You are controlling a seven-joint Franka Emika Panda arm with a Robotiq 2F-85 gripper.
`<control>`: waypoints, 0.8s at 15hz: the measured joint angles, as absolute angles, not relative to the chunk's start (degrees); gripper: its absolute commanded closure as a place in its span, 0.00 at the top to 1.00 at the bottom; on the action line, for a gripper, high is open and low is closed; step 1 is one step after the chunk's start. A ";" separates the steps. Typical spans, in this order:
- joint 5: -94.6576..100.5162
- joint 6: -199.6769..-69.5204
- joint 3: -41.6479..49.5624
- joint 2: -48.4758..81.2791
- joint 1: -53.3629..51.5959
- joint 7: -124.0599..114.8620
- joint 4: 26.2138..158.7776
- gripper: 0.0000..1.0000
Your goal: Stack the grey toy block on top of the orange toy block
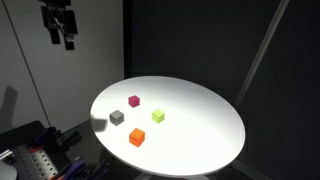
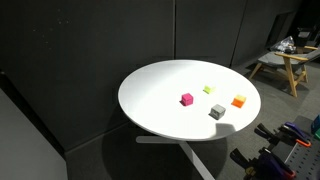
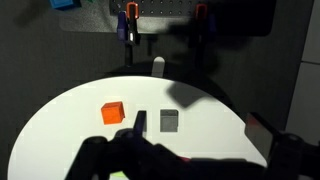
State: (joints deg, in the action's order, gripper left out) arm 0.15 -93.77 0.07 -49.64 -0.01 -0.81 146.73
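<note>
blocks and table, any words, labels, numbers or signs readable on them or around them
No readable text. The grey toy block, orange toy block, magenta cube and yellow-green cube have plain faces; the table is blank white. The gear beyond the table is too blurred to tell.

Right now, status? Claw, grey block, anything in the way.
Claw open, empty, high above table. Grey block on table, near orange block, apart, unstacked. Magenta cube, green cube off to the side, not between them.
</note>
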 measured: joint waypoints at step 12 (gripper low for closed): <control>0.05 -104.88 0.30 -37.10 0.03 -0.96 139.63 1.00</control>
